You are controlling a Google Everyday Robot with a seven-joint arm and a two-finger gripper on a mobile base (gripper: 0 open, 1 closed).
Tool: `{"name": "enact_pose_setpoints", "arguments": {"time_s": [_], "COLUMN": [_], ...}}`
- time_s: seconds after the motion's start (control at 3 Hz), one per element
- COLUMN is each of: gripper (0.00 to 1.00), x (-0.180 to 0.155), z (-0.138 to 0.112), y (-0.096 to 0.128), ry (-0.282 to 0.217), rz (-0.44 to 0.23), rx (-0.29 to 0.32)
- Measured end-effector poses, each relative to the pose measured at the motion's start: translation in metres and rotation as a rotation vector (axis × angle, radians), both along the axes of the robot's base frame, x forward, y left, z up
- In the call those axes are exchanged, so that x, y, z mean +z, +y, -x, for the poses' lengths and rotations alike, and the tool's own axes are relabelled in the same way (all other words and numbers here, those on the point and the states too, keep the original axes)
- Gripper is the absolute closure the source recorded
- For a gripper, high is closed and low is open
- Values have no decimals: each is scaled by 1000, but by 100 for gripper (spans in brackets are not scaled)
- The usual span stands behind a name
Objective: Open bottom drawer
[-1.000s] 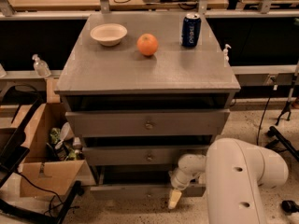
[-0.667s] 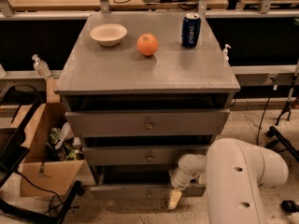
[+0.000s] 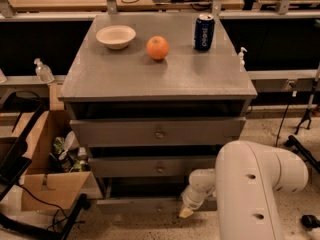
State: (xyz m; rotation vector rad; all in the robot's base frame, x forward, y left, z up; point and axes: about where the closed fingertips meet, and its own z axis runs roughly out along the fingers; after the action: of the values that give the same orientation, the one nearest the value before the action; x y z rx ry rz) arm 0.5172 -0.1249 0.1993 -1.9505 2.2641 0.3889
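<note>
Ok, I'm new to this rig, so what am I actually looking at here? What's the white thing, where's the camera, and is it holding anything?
The big white shape at lower right is the robot's arm, a single arm on a mobile base. Its gripper is the small tan-tipped end, down low at the front of the bottom drawer, right of centre. It is not holding anything. There is just one camera, looking down on the grey cabinet from in front. On top of the cabinet stand a bowl, an orange and a blue can. A cardboard box sits on the floor at the picture's left.
</note>
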Motion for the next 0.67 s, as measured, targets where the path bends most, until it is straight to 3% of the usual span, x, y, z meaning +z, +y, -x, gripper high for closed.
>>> {"name": "enact_pose_setpoints", "arguments": {"time_s": [0.33, 0.67], "gripper": [81, 100], "x": [5, 8], "z": [24, 24], "y": [0, 0], "ry": [38, 38], "rz": [30, 30], "rx": [-26, -26]}}
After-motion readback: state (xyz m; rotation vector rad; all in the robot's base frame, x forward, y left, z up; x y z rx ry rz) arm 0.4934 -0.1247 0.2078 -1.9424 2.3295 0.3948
